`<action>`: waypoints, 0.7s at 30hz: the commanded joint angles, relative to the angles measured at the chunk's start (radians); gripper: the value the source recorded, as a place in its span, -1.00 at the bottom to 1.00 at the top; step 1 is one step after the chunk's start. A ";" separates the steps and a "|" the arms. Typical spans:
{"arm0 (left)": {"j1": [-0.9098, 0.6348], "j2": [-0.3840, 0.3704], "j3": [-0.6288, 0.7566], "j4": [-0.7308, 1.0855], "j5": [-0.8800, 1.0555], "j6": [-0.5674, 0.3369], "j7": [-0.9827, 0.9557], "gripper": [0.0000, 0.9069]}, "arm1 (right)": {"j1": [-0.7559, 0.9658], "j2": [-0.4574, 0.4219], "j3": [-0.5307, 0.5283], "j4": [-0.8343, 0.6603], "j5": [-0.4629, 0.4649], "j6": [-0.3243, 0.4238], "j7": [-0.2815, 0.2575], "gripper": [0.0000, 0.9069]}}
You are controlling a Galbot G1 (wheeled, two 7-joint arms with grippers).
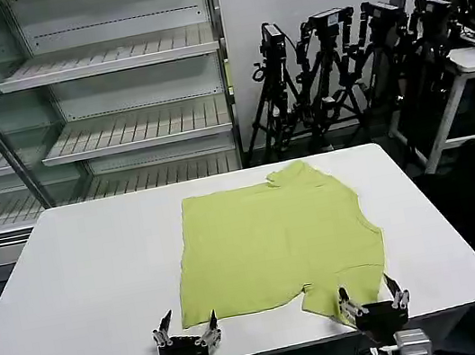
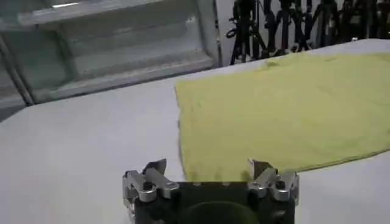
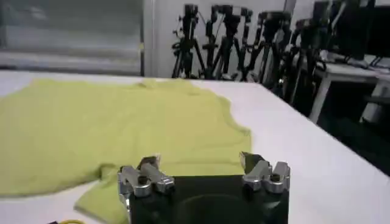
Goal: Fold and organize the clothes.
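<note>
Lime shirt [image 1: 276, 244] lies flat, collar to the right; left gripper [image 1: 187, 334] and right gripper [image 1: 374, 300] both released

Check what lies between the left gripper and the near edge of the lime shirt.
Only bare white table, per the left wrist view: the open left gripper sits just short of the lime yellow-green short-sleeved shirt.

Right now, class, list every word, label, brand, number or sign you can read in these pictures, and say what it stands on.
None can be read.
The lime shirt is plain, with no print.
The white table, the shelves and the tripods show no legible markings.
</note>
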 commanded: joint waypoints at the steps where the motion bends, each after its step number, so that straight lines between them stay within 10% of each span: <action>1: -0.024 0.006 0.001 0.018 -0.015 0.028 -0.008 1.00 | -0.032 0.006 -0.022 0.004 -0.030 -0.011 0.004 1.00; 6: -0.018 0.010 0.014 0.007 -0.059 0.028 -0.003 0.93 | -0.031 0.016 -0.034 -0.021 -0.033 -0.007 0.023 1.00; 8: -0.013 0.012 0.017 -0.001 -0.100 0.028 0.000 0.13 | -0.031 0.020 -0.036 -0.032 -0.025 0.007 0.049 1.00; 9: -0.012 0.014 0.017 -0.006 -0.129 0.028 -0.002 -0.62 | -0.033 0.023 -0.038 -0.034 -0.020 0.010 0.056 0.69; 10: -0.012 0.015 0.017 -0.007 -0.139 0.028 -0.002 -0.84 | -0.034 0.024 -0.040 -0.034 -0.017 0.009 0.060 0.44; 13: -0.011 0.017 0.016 -0.006 -0.140 0.027 -0.005 -0.96 | -0.038 0.029 -0.048 -0.035 -0.009 0.007 0.075 -0.60; 15: -0.011 0.019 0.016 -0.006 -0.141 0.027 -0.007 -0.96 | -0.038 0.034 -0.053 -0.039 0.003 0.006 0.093 -0.96; 21: -0.016 0.021 0.017 0.000 -0.144 0.027 -0.011 -0.96 | -0.045 0.042 -0.060 -0.044 0.044 0.003 0.126 -1.00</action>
